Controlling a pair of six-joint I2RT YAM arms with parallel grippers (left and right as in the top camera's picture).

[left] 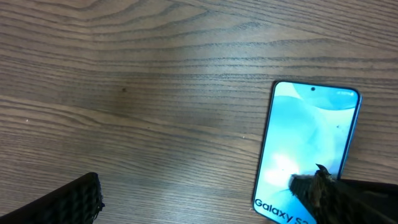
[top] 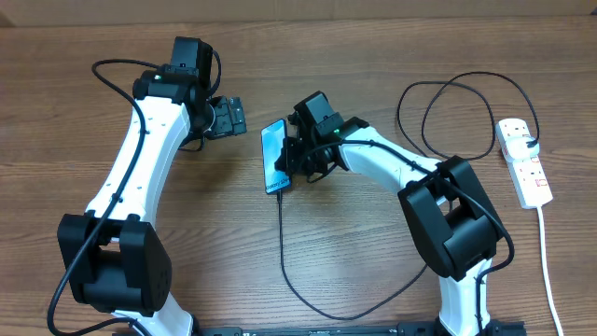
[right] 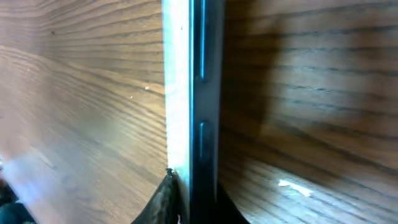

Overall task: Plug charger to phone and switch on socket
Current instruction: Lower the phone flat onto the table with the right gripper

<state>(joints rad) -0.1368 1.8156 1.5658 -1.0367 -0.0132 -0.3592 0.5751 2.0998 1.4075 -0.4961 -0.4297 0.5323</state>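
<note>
Near the middle of the surface (top: 392, 56), slightly toward the far edge, the phone (top: 274, 154) is sitting with its screen lit. The right gripper (top: 297, 161) is pressing in from the phone's right side. Its jaws are clamping the phone: the left wrist view is showing one black fingertip (left: 311, 186) lying over the lit screen (left: 305, 143), and the right wrist view is looking along the phone's edge (right: 186, 93).

The charger (top: 283, 252) is reaching the phone's near short end. Whether the tip is seated cannot be told.

Just left of the phone, the left gripper (top: 235, 116) is hovering with jaws spread wide, holding nothing.

The socket (top: 525, 163) is lying along the right edge, with the white cord (top: 548, 271) trailing toward the near right corner. Switch position is too small to read.
</note>
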